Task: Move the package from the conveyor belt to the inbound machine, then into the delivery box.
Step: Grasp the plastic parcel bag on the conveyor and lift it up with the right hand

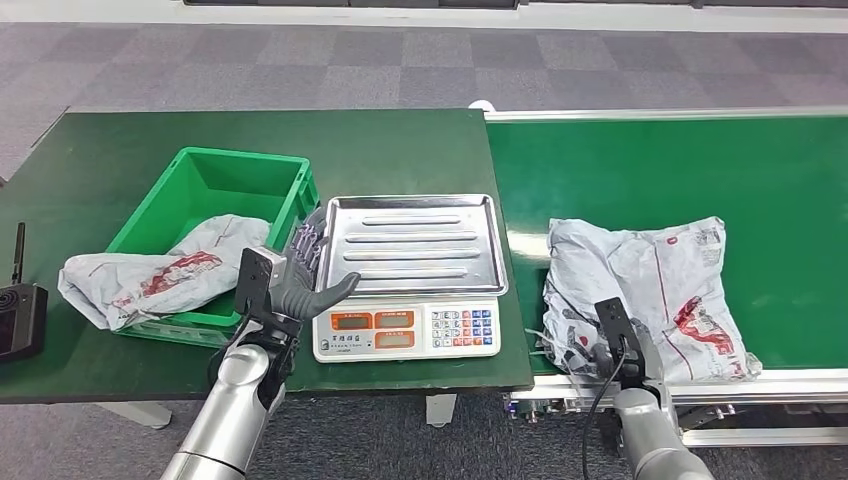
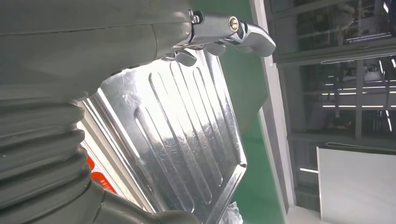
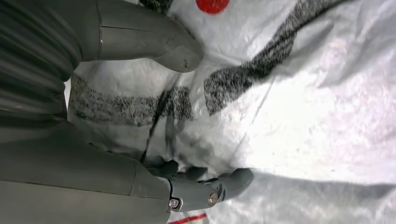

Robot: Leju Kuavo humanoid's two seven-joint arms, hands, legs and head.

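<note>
That package (image 1: 650, 290) looks soft, light and slippery, so the right hand (image 1: 598, 345), fingers (image 3: 233, 179) closing on it, should bunch the near edge under its fingertips.

- The head view is taken from high on the body, facing forward and down over the tabletop (image 1: 100, 160), the scale (image 1: 410, 290) and the belt (image 1: 680, 170); both arms are seen entering from below.
- The left wrist view is taken close behind the left hand (image 2: 70, 93), very near the scale's steel tray (image 2: 182, 140); that tray (image 1: 412, 243) is shared with the head view.
- The right wrist view is taken close behind the right hand (image 3: 84, 116), almost against the package (image 3: 299, 107), shared with the head view (image 1: 650, 290).
</note>
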